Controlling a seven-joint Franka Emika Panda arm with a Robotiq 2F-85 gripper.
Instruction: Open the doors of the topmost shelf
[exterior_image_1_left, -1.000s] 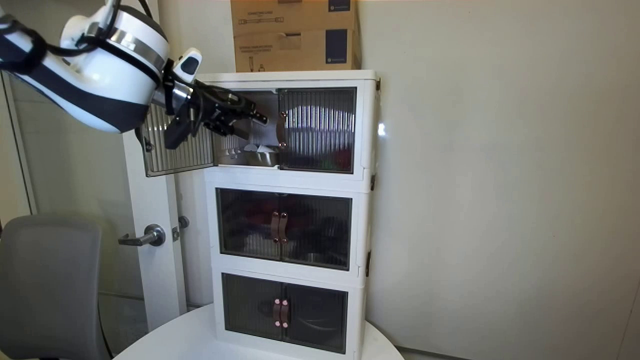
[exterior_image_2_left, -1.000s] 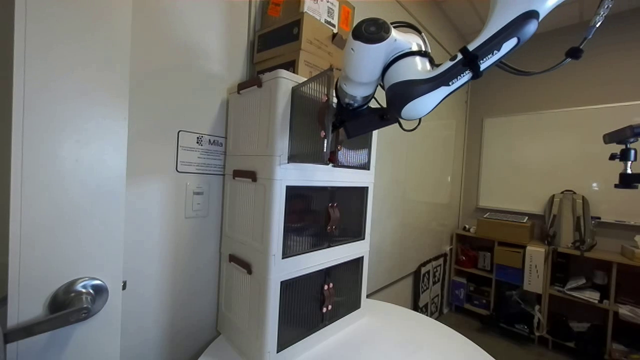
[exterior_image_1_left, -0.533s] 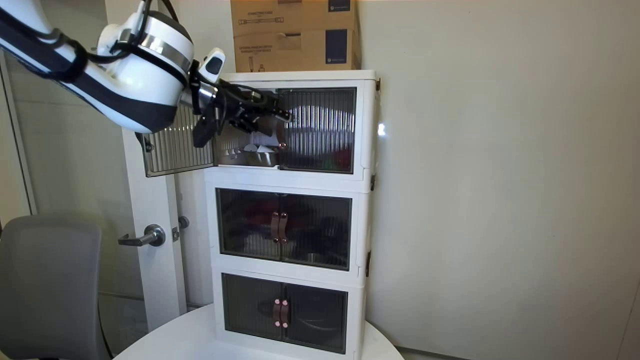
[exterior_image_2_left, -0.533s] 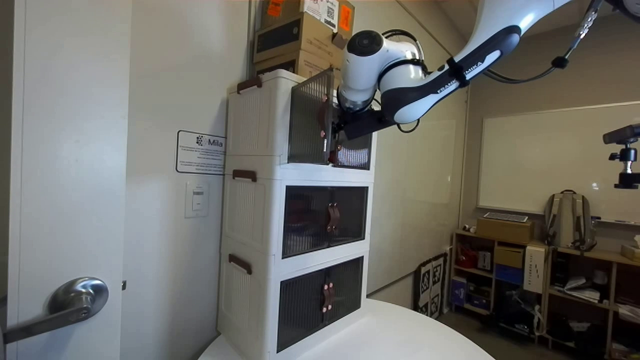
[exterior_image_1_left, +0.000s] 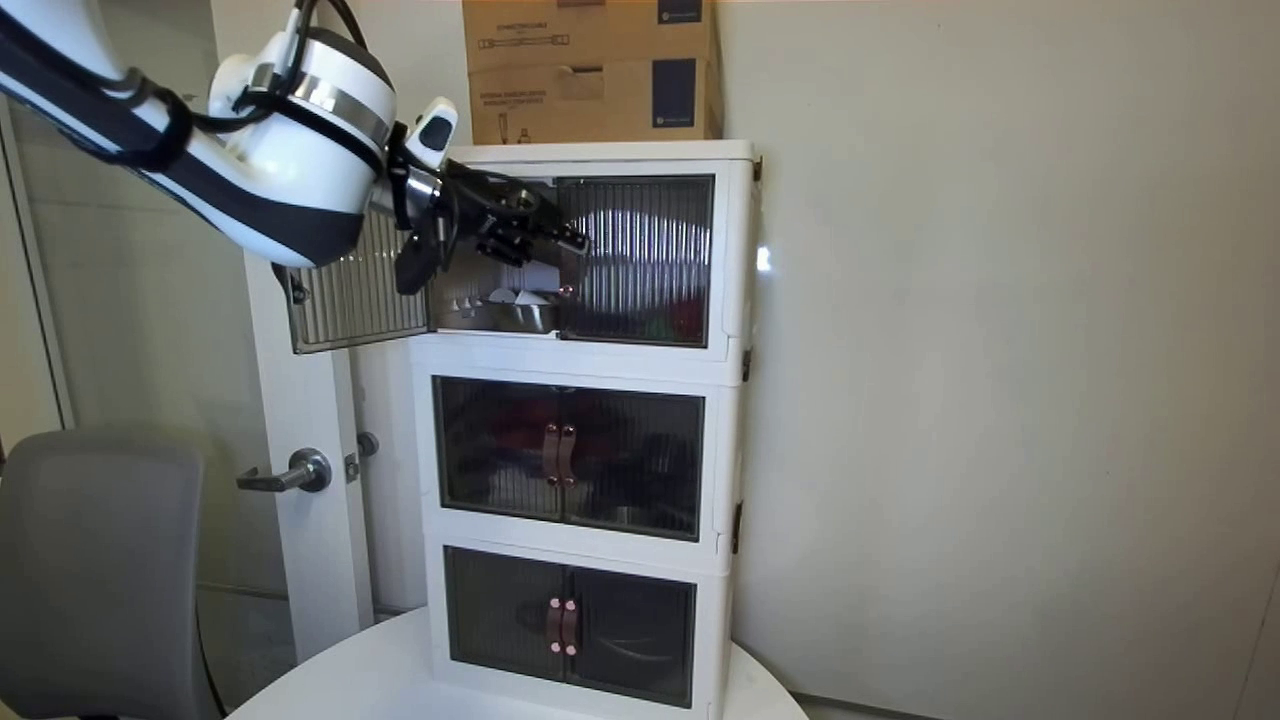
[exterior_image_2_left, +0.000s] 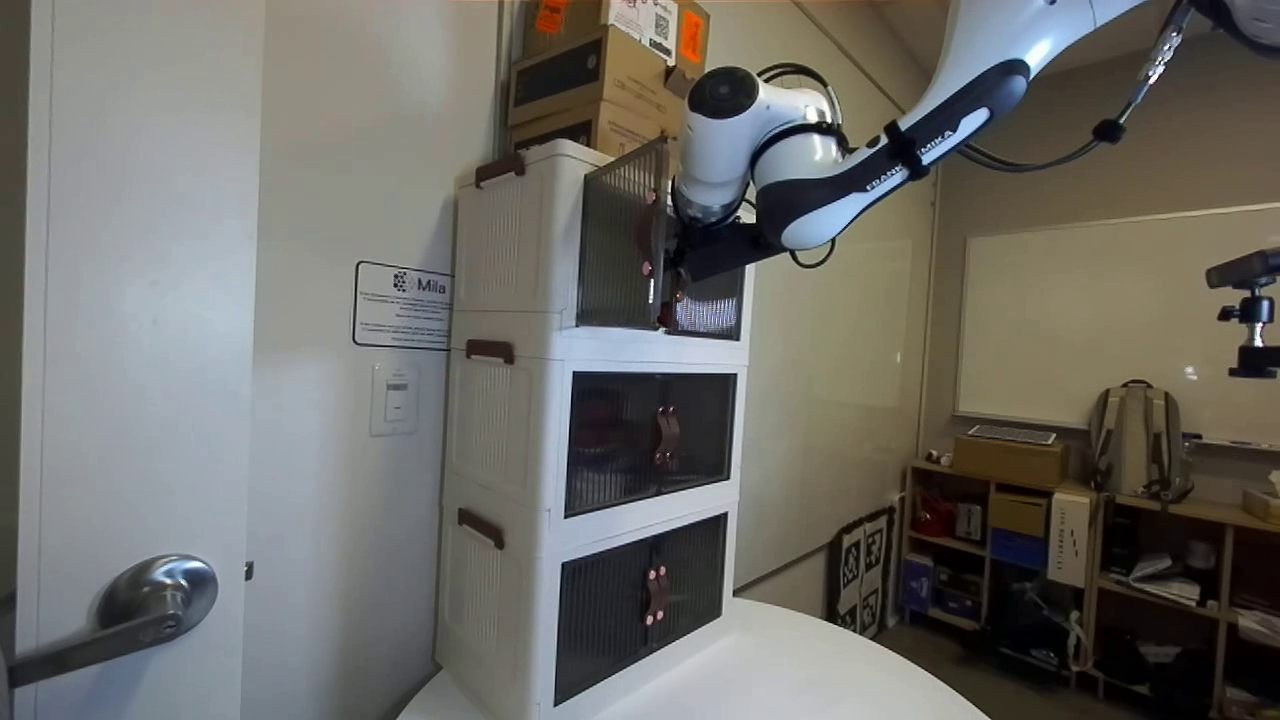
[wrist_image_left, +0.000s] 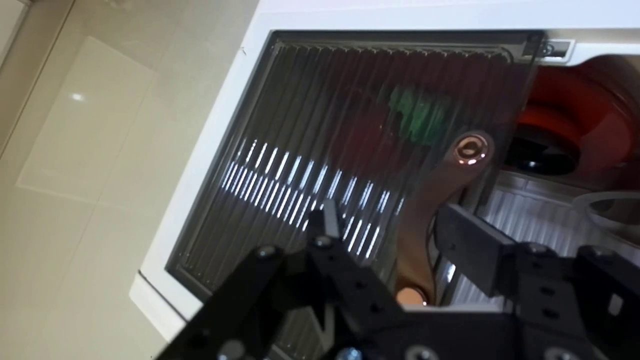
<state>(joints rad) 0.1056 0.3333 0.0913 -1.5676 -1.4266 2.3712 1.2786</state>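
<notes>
Gripper (wrist_image_left: 390, 220), fingers (wrist_image_left: 467, 245) parted, one each side of brown handle (wrist_image_left: 416, 225) on closed door (wrist_image_left: 320, 125); contact unclear. Partner door (exterior_image_1_left: 350, 295) swung wide; both doors front topmost shelf (exterior_image_2_left: 505, 245). Step, as judged: grasping. Advisable: centre handle in gap, squeeze firmly before pulling, follow hinge arc outward, keep arm (exterior_image_1_left: 290, 180) off partner door.
</notes>
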